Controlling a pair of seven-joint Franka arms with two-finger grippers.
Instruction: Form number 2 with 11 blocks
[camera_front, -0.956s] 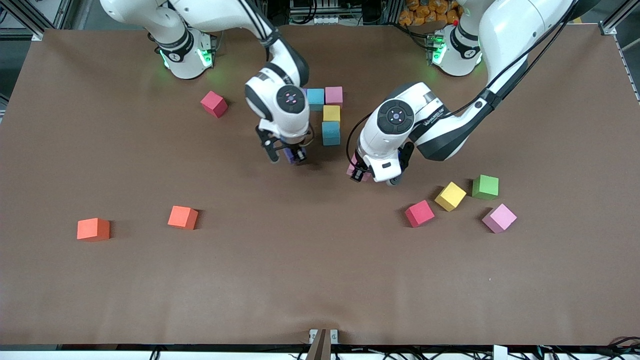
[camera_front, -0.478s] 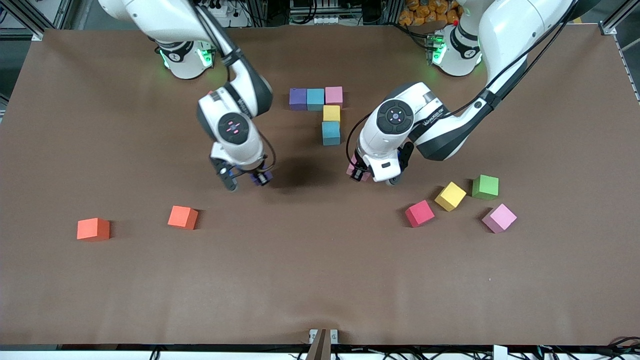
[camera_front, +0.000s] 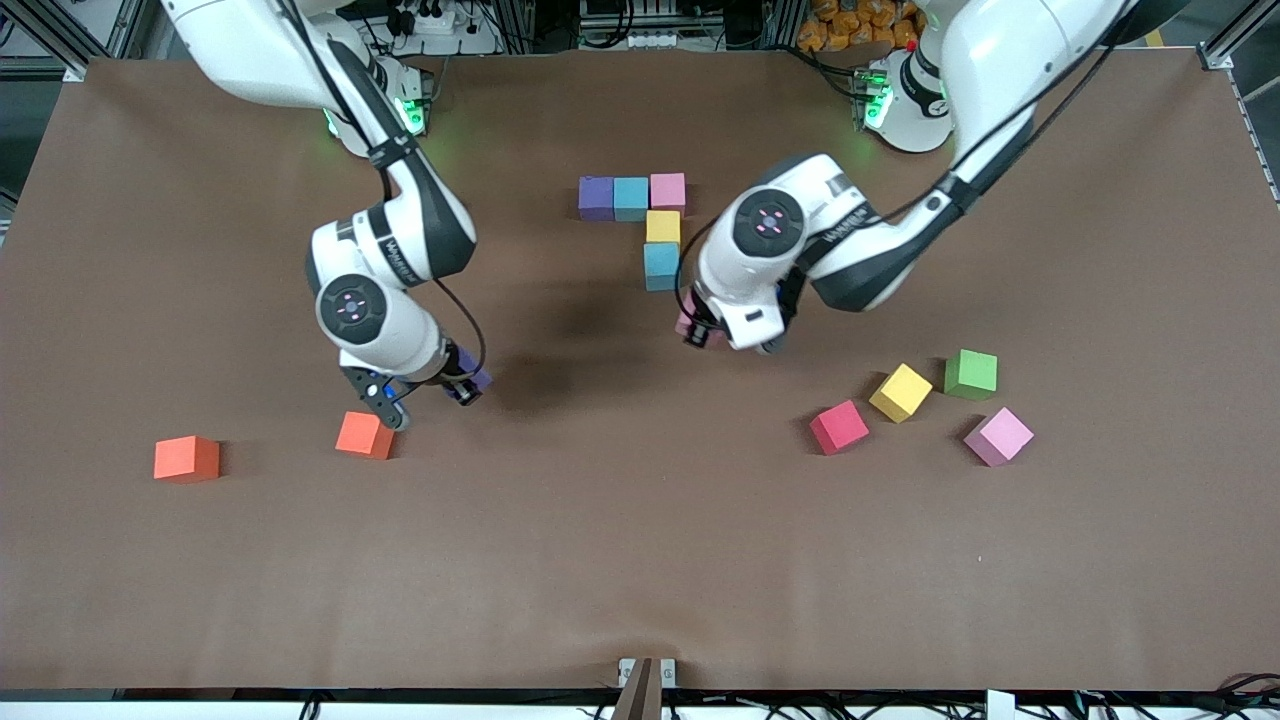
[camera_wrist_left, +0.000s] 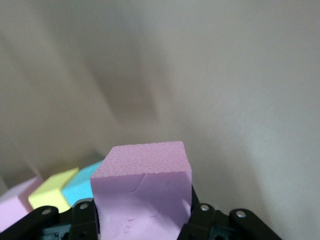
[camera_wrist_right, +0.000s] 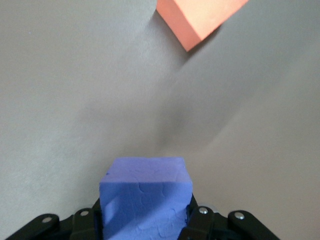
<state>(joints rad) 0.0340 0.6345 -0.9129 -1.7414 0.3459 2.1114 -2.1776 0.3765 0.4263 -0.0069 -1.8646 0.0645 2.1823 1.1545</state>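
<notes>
The partial number 2 stands in mid-table: a purple block, a blue block and a pink block in a row, then a yellow block and a second blue block below the pink one. My left gripper is shut on a pink block, just beside that lower blue block. My right gripper is shut on a purple block, over the table next to an orange block. That orange block also shows in the right wrist view.
A second orange block lies toward the right arm's end. Toward the left arm's end lie a red block, a yellow block, a green cube and a pink block.
My right gripper has carried the purple block away from the blue block, toward the right arm's end, to beside the orange block. My left gripper has shifted slightly toward the lower blue block.
</notes>
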